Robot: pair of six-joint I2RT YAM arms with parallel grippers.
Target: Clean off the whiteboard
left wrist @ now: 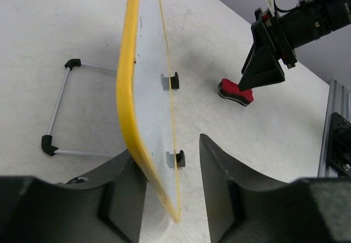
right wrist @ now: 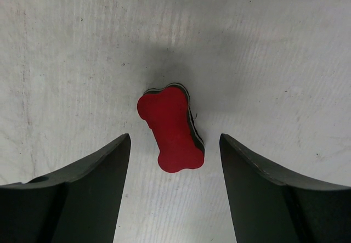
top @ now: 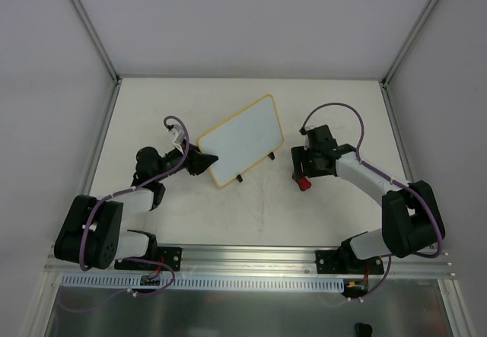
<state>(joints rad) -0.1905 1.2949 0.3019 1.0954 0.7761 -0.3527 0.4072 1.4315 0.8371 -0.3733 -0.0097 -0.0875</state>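
The left gripper (left wrist: 166, 143) has its fingers spread around the lower corner of the one whiteboard (left wrist: 151, 89). The yellow rim lies against the left-hand finger (left wrist: 123, 191), and a gap shows on the other side. The board stands tilted on its two black feet (left wrist: 173, 81).

The right gripper (right wrist: 174, 136) is spread too, and hangs over the single red eraser (right wrist: 170, 128), which lies between the fingers without touching either.

Only the left wrist view shows one wire stand (left wrist: 57, 108), out beyond the board's back. The right wrist view shows the eraser's bone shape and dark underlayer on the table (right wrist: 274, 62).
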